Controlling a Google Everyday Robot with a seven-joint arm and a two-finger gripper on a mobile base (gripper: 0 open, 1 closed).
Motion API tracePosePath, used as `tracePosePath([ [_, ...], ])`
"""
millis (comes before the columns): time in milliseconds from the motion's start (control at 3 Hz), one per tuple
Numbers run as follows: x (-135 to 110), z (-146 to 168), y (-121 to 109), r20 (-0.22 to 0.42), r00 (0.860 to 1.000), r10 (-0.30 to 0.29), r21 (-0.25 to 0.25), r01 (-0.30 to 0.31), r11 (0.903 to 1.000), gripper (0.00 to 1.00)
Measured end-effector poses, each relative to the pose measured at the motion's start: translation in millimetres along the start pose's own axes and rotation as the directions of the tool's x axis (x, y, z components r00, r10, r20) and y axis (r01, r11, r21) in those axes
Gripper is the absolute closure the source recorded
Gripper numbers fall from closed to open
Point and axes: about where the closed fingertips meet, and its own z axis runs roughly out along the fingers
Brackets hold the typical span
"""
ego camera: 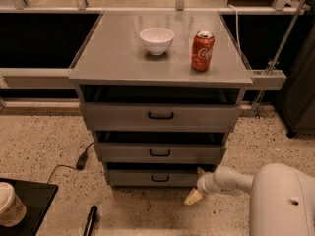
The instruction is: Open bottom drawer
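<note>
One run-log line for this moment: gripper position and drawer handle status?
task: open bottom drawer | gripper: low by drawer's right end, not on handle | on top: bowl, soda can

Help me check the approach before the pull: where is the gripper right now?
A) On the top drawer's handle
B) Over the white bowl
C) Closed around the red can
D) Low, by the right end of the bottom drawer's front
D: the gripper sits near the floor at the right end of the bottom drawer, off to the side of its black handle.
</note>
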Motion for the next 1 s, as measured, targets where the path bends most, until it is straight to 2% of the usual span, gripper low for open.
tracePosePath([
  [333, -1, 20, -10, 0.008, 1.000, 0.003, 0.004, -0.003, 1.0000, 0.00],
  [667, -2, 68, -35, 0.013, 1.000, 0.027, 0.035, -0.027, 0.9990, 0.00],
  [1000, -2, 68, -34, 0.012, 1.000, 0.027, 0.032, -0.027, 0.9991, 0.00],
])
